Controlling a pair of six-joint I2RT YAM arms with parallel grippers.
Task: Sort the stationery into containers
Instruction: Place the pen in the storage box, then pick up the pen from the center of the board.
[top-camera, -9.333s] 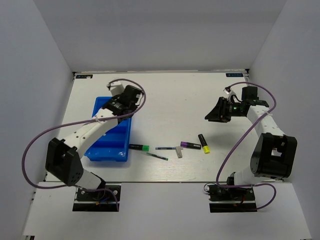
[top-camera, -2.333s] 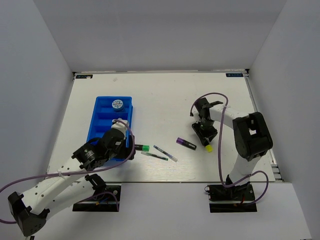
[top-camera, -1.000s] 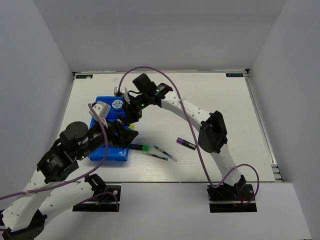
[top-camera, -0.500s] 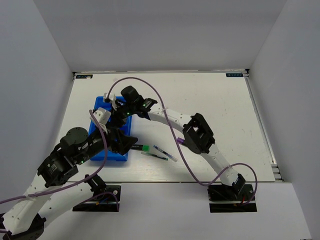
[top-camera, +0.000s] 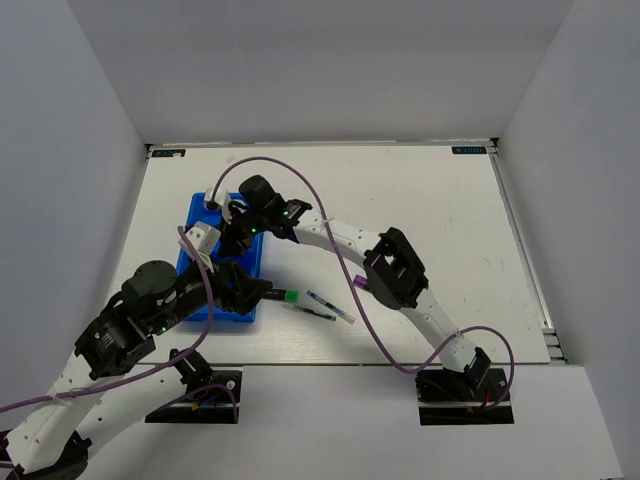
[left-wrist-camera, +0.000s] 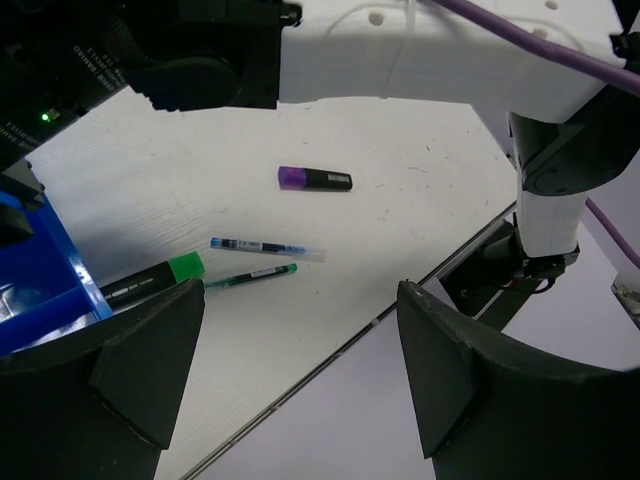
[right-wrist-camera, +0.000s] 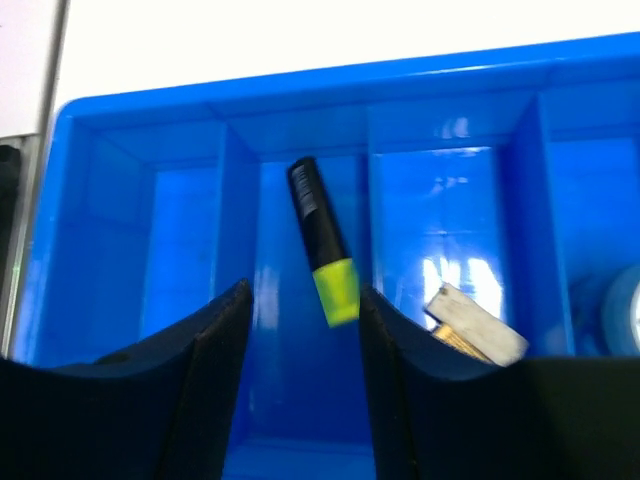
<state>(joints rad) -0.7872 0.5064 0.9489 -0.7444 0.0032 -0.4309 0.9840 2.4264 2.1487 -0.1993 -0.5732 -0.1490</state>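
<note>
sorting stationery, overhead and two wrist views. the right gripper (right-wrist-camera: 303, 300) hangs over the blue tray (right-wrist-camera: 300, 75) with its jaws parted and touching nothing. the yellow-ended marker (right-wrist-camera: 323, 240) appears between them, inside one long compartment and tilted a little off the dividers; whether it rests on the floor or is in mid-fall cannot be told. a whitish eraser block (right-wrist-camera: 476, 327) lies in the next compartment to the right, and the patterned roll (right-wrist-camera: 625, 300) shows at the right edge of the frame. the left gripper (left-wrist-camera: 300, 290) is spread wide and empty. the next pick likely turns on the green-ended marker (left-wrist-camera: 150, 284). it lies at the lower left of the left wrist frame, just beside the tray's corner, its long axis running lower left to upper right, green end toward the middle. the left arm is clearly the nearer. beyond it lie a blue-printed pen (left-wrist-camera: 267, 247), a green-tipped pen (left-wrist-camera: 250, 274) and the purple-ended marker (left-wrist-camera: 315, 179). only the right wrist view shows the tray's contents; in the overhead view the arms cover them.
</note>
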